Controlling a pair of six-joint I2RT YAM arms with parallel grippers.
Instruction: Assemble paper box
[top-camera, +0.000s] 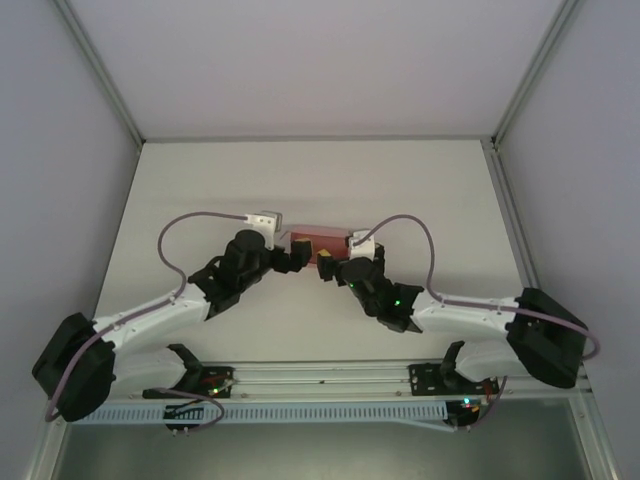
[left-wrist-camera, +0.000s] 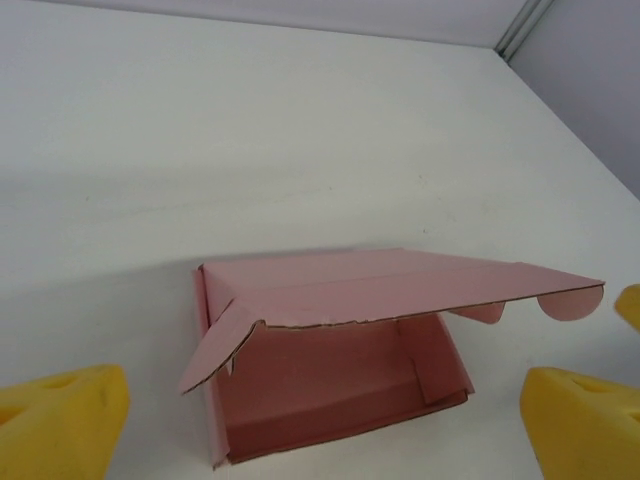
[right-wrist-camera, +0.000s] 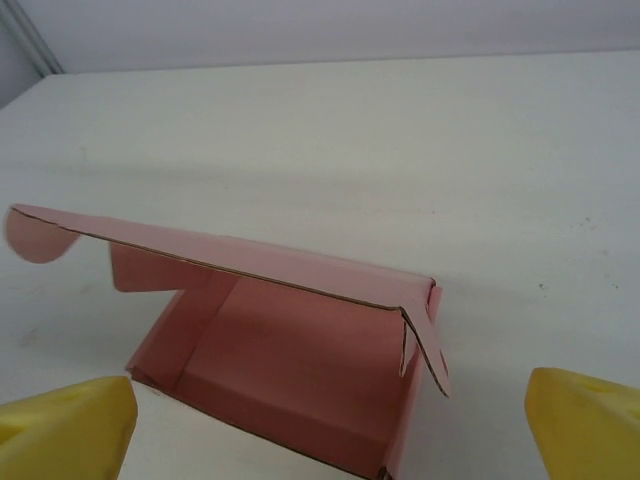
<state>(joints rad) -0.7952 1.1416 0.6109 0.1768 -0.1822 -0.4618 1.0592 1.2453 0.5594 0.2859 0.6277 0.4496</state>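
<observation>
Both open: left pincer, right pincer flanking paper box; wrist views reveal half-raised lid, unclear from overhead.

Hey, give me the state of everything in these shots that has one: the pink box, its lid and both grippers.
paper box: walls folded up into a tray, resting on the table, not closed.
lid: raised partway over the tray, front edge untucked.
side flap: hanging outside the tray, not tucked in.
left gripper: open, holding nothing.
right gripper: open, holding nothing.
</observation>
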